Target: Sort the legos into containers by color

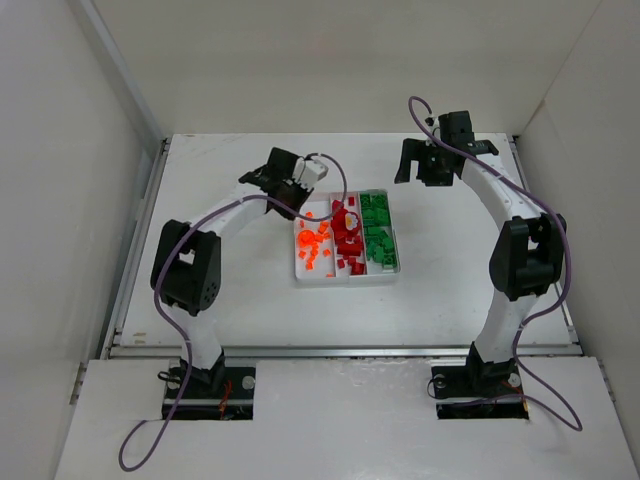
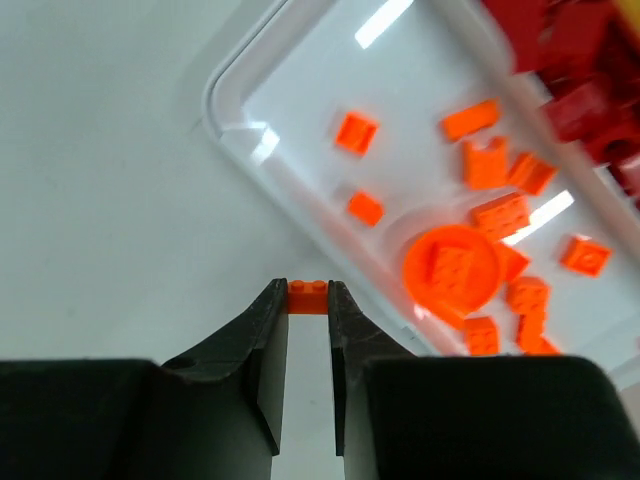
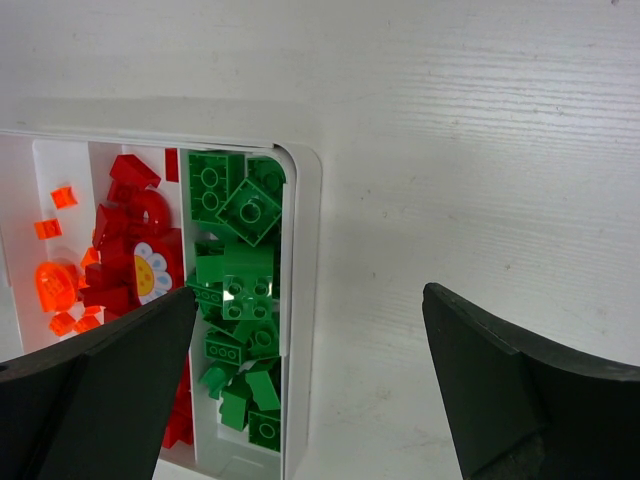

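The white tray (image 1: 345, 281) lies mid-table with three compartments. Orange legos (image 1: 315, 245) fill the left one, dark red legos (image 1: 347, 235) the middle, green legos (image 1: 378, 235) the right. My left gripper (image 1: 298, 207) hovers at the tray's far left corner, just outside the rim (image 2: 225, 90). It is shut on a small orange brick (image 2: 307, 297) pinched at the fingertips. A round orange disc (image 2: 450, 270) lies among the loose orange pieces inside. My right gripper (image 1: 430, 165) is open and holds nothing, up beyond the tray's far right corner; it looks down on the green pile (image 3: 245, 280).
A white flower piece (image 3: 150, 272) sits among the red bricks (image 3: 130, 230). Bare white table (image 3: 450, 150) lies right of the tray's rim (image 3: 303, 250). White walls enclose the table on the left, right and back.
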Motion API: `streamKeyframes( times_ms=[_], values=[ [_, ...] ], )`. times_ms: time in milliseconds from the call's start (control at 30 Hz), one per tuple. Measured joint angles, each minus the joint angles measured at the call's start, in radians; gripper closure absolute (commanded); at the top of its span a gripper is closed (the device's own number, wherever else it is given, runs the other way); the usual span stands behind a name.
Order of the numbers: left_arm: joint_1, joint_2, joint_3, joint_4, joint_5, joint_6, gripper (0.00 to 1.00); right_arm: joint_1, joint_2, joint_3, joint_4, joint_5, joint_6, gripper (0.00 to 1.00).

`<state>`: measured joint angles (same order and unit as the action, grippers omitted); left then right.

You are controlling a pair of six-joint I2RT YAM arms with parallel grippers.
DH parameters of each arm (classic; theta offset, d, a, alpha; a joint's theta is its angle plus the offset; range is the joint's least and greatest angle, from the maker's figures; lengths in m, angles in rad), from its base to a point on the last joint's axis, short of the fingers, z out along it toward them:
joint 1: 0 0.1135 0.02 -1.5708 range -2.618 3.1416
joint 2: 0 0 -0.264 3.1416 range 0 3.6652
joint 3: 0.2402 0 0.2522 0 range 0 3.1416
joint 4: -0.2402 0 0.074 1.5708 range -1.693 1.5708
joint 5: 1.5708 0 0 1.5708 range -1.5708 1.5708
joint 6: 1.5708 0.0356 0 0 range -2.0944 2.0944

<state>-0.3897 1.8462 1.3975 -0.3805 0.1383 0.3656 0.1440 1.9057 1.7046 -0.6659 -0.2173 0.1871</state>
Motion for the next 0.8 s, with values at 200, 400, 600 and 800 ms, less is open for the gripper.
streamKeyframes(
  times_ms=[200,400,600,800],
  values=[
    [-0.108,0.032,0.060,0.010,0.020,0.033,0.73,0.000,0.000,-0.001,0.000,0.001,0.000,0.00],
    [-0.102,0.111,0.097,0.008,0.019,0.026,0.03,0.000,-0.001,-0.004,0.000,0.010,0.000,0.00],
    [-0.093,0.112,0.149,0.000,0.000,0.010,0.00,0.000,-0.001,-0.004,0.000,0.016,0.000,0.00],
    [-0.073,0.045,0.157,0.044,0.014,-0.013,0.00,0.000,-0.001,-0.004,0.000,0.014,0.000,0.00]
  ],
)
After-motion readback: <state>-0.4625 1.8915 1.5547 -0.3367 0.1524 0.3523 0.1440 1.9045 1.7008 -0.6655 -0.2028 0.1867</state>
